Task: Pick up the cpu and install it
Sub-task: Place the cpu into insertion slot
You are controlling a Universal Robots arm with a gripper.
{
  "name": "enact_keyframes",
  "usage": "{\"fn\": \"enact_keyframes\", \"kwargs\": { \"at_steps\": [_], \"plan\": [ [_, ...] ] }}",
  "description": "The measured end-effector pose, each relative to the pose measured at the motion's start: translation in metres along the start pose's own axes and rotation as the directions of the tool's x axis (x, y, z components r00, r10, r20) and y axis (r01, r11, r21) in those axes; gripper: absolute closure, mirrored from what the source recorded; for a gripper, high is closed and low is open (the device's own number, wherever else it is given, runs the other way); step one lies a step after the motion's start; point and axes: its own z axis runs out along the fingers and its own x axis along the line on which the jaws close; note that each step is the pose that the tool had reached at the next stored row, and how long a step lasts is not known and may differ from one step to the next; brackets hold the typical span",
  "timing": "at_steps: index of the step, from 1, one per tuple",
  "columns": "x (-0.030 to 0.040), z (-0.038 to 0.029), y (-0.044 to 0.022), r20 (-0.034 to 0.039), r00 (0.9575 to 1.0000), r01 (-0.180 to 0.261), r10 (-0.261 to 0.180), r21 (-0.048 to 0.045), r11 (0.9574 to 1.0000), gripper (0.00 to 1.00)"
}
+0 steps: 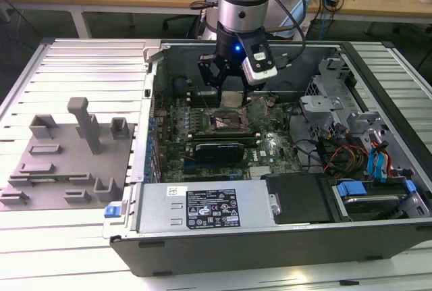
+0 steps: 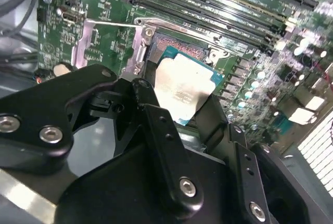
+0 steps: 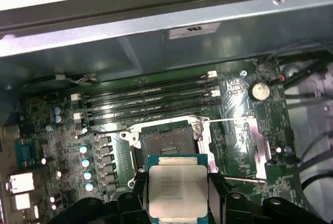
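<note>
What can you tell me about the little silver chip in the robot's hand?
The cpu is a flat square chip with a shiny silver-grey metal top, faint print and a thin teal-green rim. The black hand grips it by two opposite edges, metal top up. It is held over the motherboard, close to the open socket, not seated in it.

I count one cpu [image 3: 177, 190], one gripper [image 1: 232, 92], one open computer case [image 1: 270, 249], one socket [image 3: 164, 143], one power supply [image 1: 202, 208], one grey fixture plate [image 1: 50, 184]

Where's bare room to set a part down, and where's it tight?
Free: ribbed table around the grey fixture plate, at the exterior view's left of the case. Crowded: inside it around the socket, where the gripper holds the cpu.
</note>
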Motion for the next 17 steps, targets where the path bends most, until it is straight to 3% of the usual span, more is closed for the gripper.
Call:
{"fn": "enact_keyframes", "kwargs": {
  "at_steps": [4,6,11,14,16,17],
  "plan": [
    [0.0,0.0002,0.0,0.0031,0.9973,-0.074,0.074,0.0011,0.9973,0.45],
    [0.0,0.0002,0.0,0.0048,0.9937,-0.112,0.112,0.0015,0.9937,0.45],
    [0.0,0.0005,0.0,0.0094,0.9764,-0.216,0.216,0.0025,0.9764,0.45],
    [0.0,0.0008,0.0,0.0121,0.9613,-0.275,0.275,0.0028,0.9613,0.45],
    [0.0,0.0009,0.0,0.0145,0.9458,-0.325,0.325,0.003,0.9458,0.45],
    [0.0,0.0011,0.0,0.0161,0.9333,-0.359,0.359,0.003,0.9334,0.45]
  ]
}}
